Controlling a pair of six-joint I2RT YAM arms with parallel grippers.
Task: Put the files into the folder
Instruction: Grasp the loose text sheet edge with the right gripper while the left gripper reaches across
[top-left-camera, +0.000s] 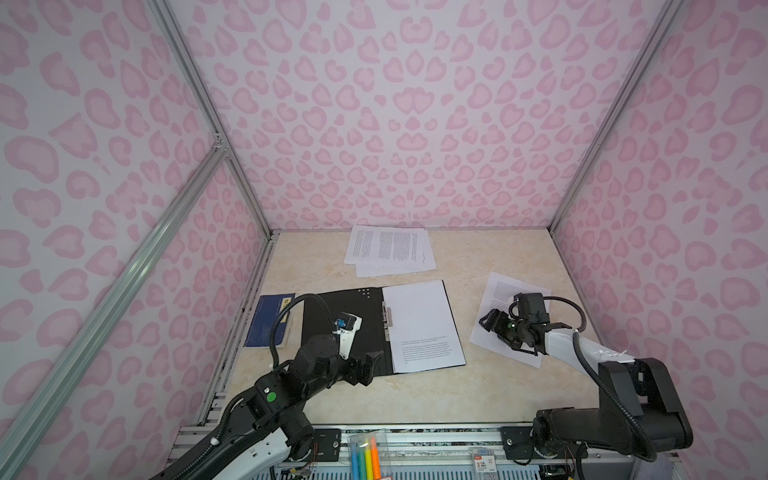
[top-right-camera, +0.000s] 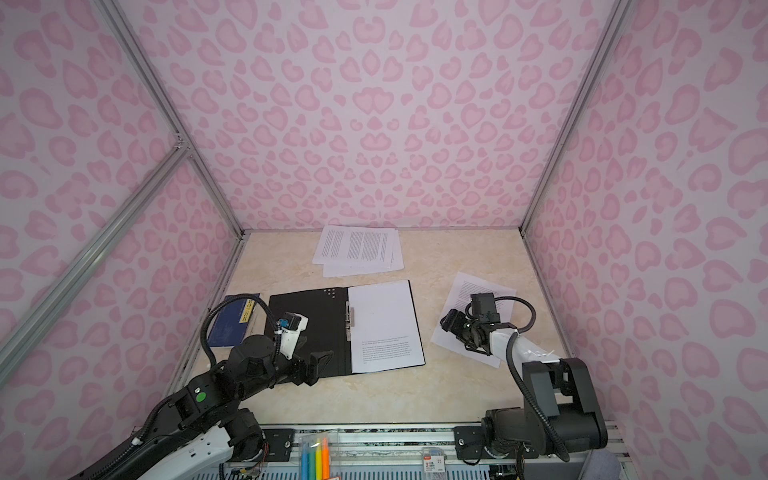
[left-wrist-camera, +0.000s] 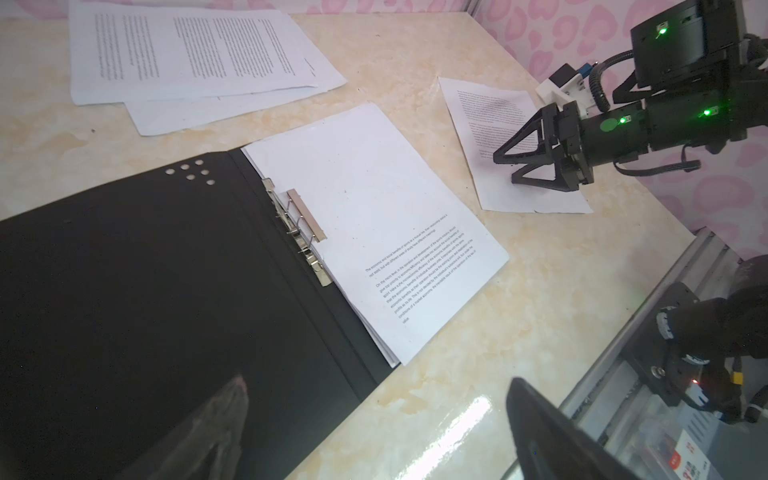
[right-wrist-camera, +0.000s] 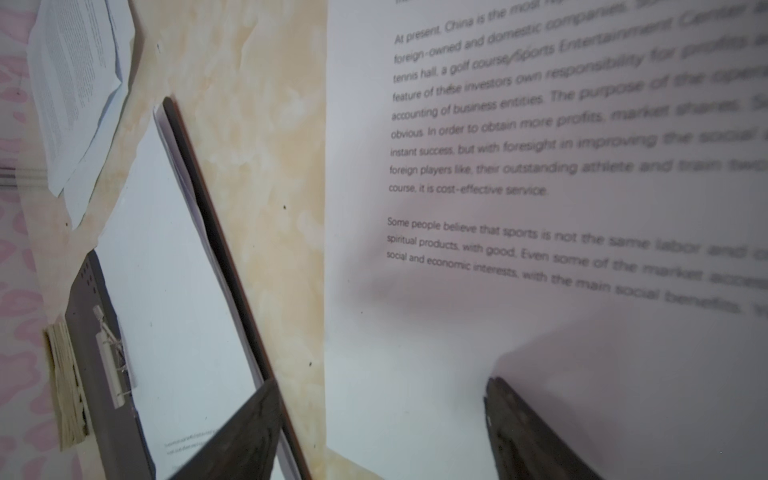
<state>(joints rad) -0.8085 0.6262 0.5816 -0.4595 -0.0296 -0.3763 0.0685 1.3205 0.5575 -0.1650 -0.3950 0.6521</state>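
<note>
Files (top-left-camera: 388, 249) lie stacked at the desk's (top-left-camera: 415, 399) far edge, behind the folder (top-left-camera: 365, 316), which we see open, black inside up, with more sheets (top-left-camera: 419, 316) on its right half. One printed sheet (top-left-camera: 505, 291) lies apart to the right. Our right hand (left-wrist-camera: 506, 169), fingers spread and empty, points down at it. Our left hand (top-left-camera: 372, 368), released, hovers at the folder's near edge. A blue booklet (top-left-camera: 266, 320) lies just left.

Pale walls (top-left-camera: 395, 104) printed with pink leopard-like blotches enclose the cream marble-patterned desk (top-left-camera: 374, 395) on three sides, framed by silver aluminium struts (top-left-camera: 187, 68). Lighting is soft.
</note>
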